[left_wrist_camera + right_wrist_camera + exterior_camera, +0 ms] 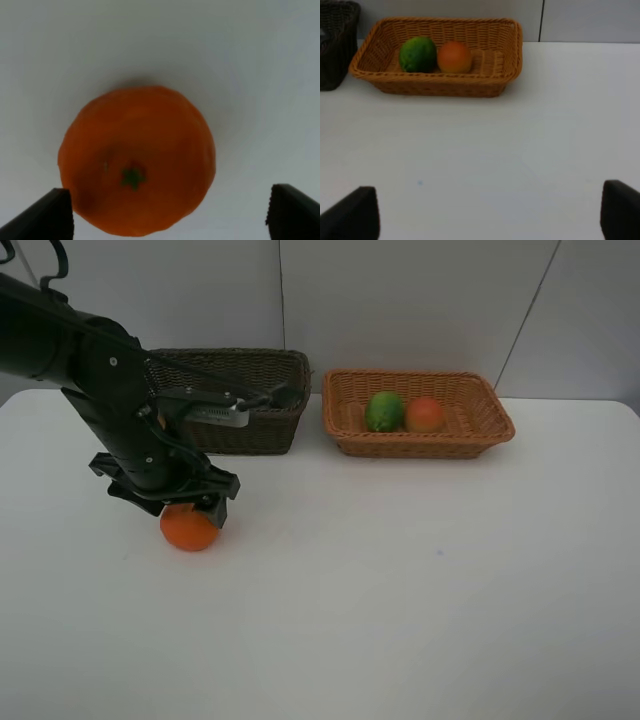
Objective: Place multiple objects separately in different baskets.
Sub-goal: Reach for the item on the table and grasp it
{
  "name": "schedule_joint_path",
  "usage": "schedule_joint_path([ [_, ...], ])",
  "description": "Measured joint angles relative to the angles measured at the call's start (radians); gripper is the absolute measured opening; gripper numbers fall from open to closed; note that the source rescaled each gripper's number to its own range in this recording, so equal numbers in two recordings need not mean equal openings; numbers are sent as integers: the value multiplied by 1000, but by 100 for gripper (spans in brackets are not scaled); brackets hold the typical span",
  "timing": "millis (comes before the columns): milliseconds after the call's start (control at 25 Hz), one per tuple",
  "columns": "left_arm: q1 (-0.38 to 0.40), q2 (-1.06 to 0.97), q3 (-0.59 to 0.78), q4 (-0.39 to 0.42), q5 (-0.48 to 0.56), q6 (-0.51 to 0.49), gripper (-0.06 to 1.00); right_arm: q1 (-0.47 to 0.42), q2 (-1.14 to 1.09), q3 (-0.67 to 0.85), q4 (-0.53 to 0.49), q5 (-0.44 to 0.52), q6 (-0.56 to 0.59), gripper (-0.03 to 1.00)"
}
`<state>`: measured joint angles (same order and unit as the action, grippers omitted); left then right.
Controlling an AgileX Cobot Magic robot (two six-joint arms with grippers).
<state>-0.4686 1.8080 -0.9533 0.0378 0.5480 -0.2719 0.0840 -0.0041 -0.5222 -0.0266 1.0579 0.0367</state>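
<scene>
An orange tangerine (188,528) lies on the white table at the left. My left gripper (180,502) hangs right over it, open; in the left wrist view the tangerine (136,160) sits between the two fingertips (47,215), untouched. The light tan basket (492,430) holds the green fruit (384,411) and the orange-red fruit (425,414). The dark brown basket (270,430) stands behind my left arm, its contents hidden. My right gripper (490,210) is open and empty, facing the tan basket (437,87). The cup and both bottles are out of view.
The white table (400,580) stretches to the front and right. A white wall stands right behind both baskets. My left arm (110,390) crosses in front of the dark basket.
</scene>
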Motion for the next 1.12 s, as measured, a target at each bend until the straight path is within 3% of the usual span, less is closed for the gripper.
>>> schedule_joint_path([
  [200, 0, 7, 0, 106, 65, -101, 100, 0, 0, 0, 0, 0, 0, 94],
  [320, 0, 7, 0, 122, 65, -122, 100, 0, 0, 0, 0, 0, 0, 94],
  [1120, 0, 41, 0, 91, -51, -96, 100, 0, 0, 0, 0, 0, 0, 94],
])
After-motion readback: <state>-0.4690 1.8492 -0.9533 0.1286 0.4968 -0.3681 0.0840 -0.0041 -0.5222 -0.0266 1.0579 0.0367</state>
